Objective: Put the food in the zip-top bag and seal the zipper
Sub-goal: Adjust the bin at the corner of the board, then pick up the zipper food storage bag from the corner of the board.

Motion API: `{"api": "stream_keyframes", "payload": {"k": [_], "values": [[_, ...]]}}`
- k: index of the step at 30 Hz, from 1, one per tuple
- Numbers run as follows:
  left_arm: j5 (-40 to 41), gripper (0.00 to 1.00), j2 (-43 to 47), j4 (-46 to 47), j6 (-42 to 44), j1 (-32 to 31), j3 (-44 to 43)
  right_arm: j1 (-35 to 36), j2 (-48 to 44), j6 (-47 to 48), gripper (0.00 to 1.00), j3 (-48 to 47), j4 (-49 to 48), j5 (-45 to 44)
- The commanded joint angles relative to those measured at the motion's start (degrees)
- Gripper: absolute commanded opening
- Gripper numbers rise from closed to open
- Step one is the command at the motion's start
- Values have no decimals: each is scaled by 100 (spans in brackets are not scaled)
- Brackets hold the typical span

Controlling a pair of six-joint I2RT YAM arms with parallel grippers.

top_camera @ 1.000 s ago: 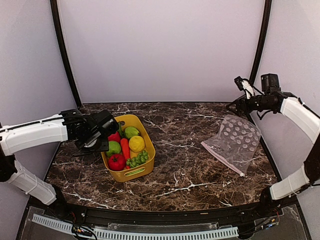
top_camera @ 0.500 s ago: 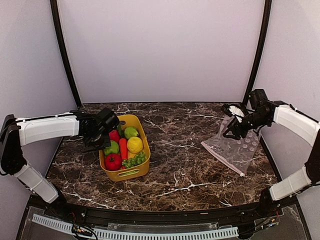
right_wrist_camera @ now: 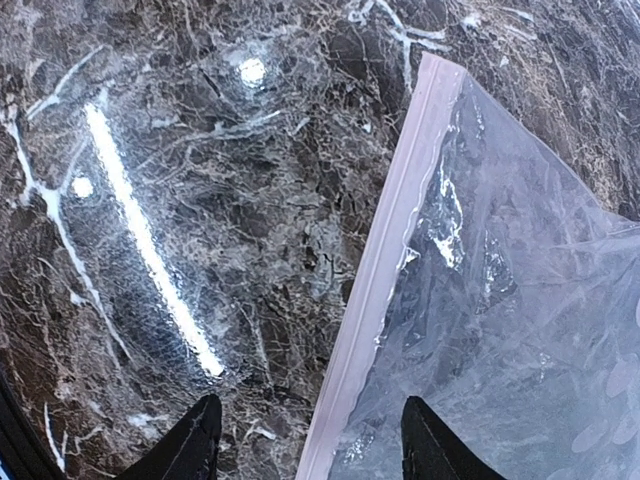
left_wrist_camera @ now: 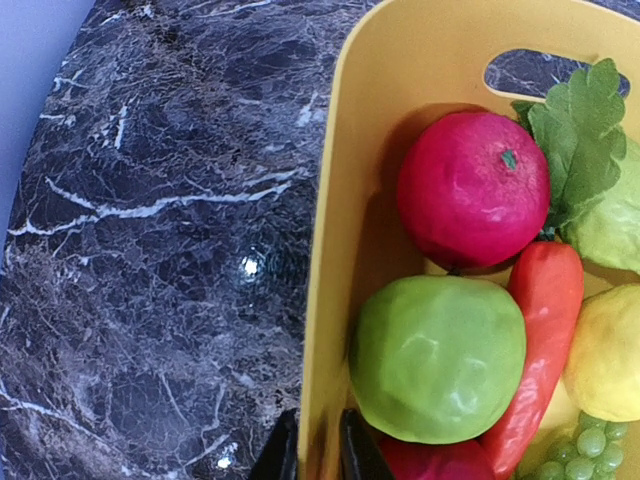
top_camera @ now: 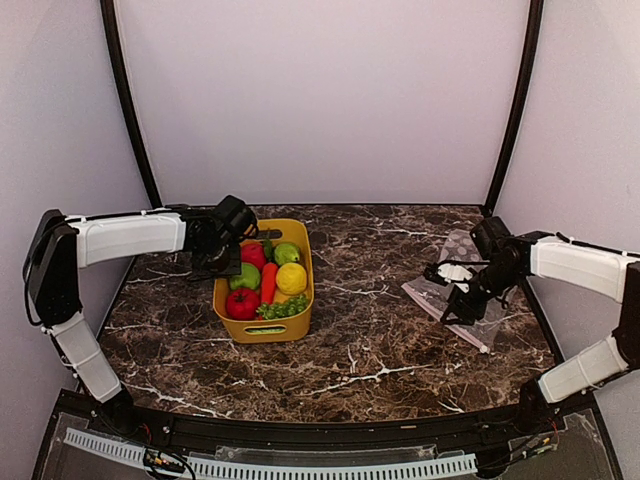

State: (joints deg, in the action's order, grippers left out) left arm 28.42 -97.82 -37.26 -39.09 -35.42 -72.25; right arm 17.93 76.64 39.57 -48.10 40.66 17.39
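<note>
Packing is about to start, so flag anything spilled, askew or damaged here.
Nothing spilled or damaged: the food all sits in the yellow tub. The zip-top bag lies skewed to the table edges. Oddly, the left gripper pinches the tub's wall, not food.

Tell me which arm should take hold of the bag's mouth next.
Right. The right gripper hangs open over the zipper strip of the bag, a finger on each side. The left gripper is across the table, pinching the tub.
</note>
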Motion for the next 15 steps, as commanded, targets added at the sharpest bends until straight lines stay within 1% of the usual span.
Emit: {"api": "stream_keyframes", "payload": {"k": [1,2,4,7,9,11,12,13,14,15], "values": [[-29,35,20,-71,91,18,-197,150,156,-190,56,154,-305,-585],[-8,49,95,-128,79,18,-195,174,173,-220,55,186,-348,-679],[76,63,234,-226,21,18,-189,224,213,-290,52,273,-487,-909],[197,72,452,-289,-35,18,-153,283,291,-461,49,334,-701,-1249],[331,80,620,-344,-39,18,-161,317,382,-561,48,327,-735,-1363],[481,85,715,-431,-85,18,-185,358,469,-632,47,356,-795,-1458],[533,86,753,-491,-128,18,-189,383,522,-666,45,380,-826,-1517],[610,90,814,-501,-135,18,-192,405,564,-692,43,402,-874,-1587],[637,91,847,-484,-117,18,-186,428,589,-731,41,413,-916,-1668],[660,96,912,-458,-86,18,-181,440,620,-751,39,415,-932,-1707]]}}
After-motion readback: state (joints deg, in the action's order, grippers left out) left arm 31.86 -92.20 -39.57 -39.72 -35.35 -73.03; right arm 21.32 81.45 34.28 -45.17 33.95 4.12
